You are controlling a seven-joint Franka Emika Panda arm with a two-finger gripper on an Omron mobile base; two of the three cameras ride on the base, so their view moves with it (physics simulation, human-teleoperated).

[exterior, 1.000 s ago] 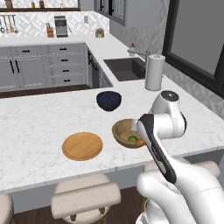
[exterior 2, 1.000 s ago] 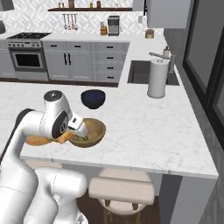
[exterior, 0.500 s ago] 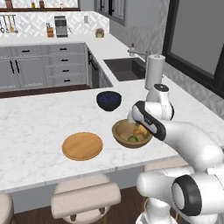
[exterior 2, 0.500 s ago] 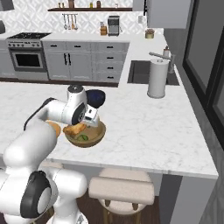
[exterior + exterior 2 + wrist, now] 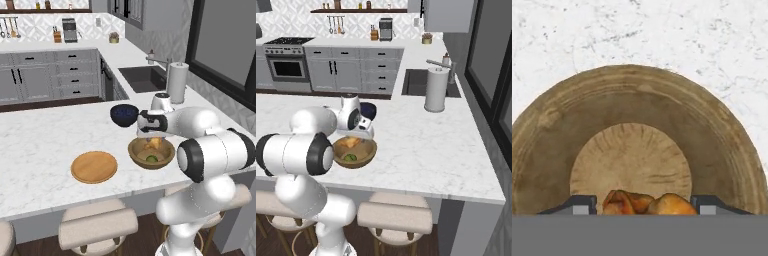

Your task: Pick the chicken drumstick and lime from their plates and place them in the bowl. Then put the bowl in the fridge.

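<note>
Jaws stand apart on either side of the drumstick (image 5: 646, 204) in the hand view, with each fingertip (image 5: 579, 204) near an end of it; whether they actually press on it cannot be told from this angle. Both base views place the gripper (image 5: 152, 136) directly over the bowl (image 5: 136, 155) on the counter (image 5: 45, 135), with the drumstick just above the bowl and the lime (image 5: 151, 158) inside it. Left base view alone shows the wooden plate (image 5: 94, 167) beside the bowl, while both show the blue bowl (image 5: 369, 108) just behind.
</note>
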